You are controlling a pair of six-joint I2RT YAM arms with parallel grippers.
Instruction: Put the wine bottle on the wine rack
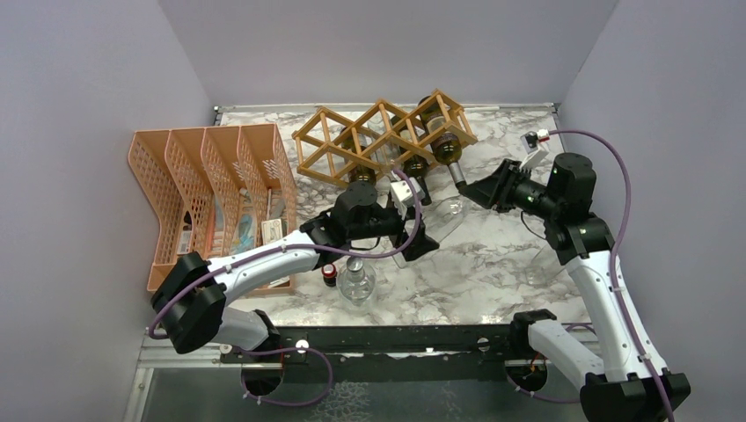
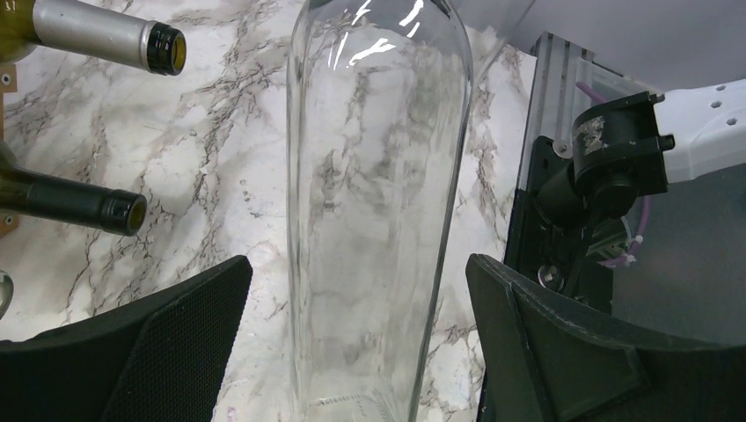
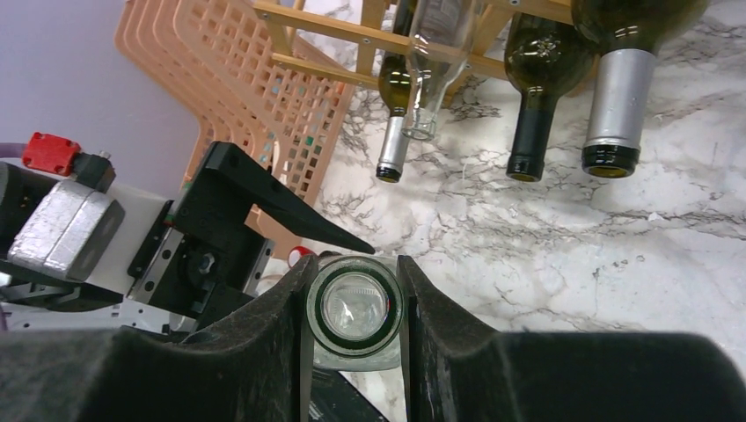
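A clear glass wine bottle (image 1: 444, 218) is held tilted above the marble table (image 1: 510, 255), in front of the light-brown wooden lattice rack (image 1: 378, 141). My right gripper (image 1: 468, 190) is shut on its neck; in the right wrist view both fingers press the bottle's mouth (image 3: 354, 303). My left gripper (image 1: 420, 220) straddles the bottle's body. In the left wrist view the body (image 2: 378, 220) stands between the open jaws with a gap on each side, and the gripper (image 2: 361, 343) does not touch it. The rack (image 3: 352, 35) holds several dark bottles and a clear one.
An orange plastic mesh file organiser (image 1: 211, 193) stands at the left. A second clear bottle (image 1: 356, 281) stands upright near the front edge under my left arm, with a small red-capped thing (image 1: 329, 274) beside it. Necks of racked bottles (image 2: 97, 40) point toward the held bottle.
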